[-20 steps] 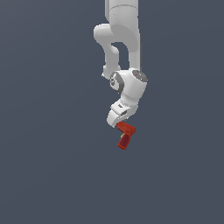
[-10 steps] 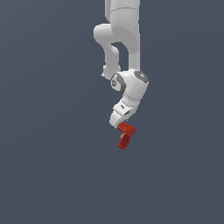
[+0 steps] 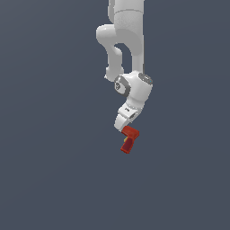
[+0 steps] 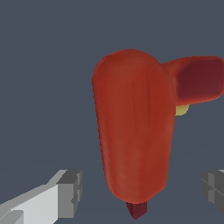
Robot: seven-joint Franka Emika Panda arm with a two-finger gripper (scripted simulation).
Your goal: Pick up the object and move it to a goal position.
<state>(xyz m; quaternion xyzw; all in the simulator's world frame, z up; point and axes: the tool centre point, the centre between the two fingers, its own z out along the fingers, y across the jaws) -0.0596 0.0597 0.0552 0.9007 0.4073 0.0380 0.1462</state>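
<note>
1. Looking at the exterior view, you see the white arm (image 3: 130, 58) hanging down from the top edge, with its claw (image 3: 124, 126) at the low end.
2. Your red drill (image 3: 129, 138) sits right at the claw's tip, its body against the white fingers and its darker handle angling downward toward the exterior view's left.
3. In the wrist view the drill (image 4: 133, 127) fills the middle, its rounded red body running lengthwise between the two grey finger pads (image 4: 70, 192).
4. You can see the claw (image 4: 142, 192) standing apart: both pads sit well clear of the drill's sides, with grey background showing in the gap on each side.
5. The dark red handle and a small yellow trigger (image 4: 181, 110) branch off the far end of the body.
6. Around the drill you get only plain grey background, so you cannot tell whether it rests on a tabletop.
</note>
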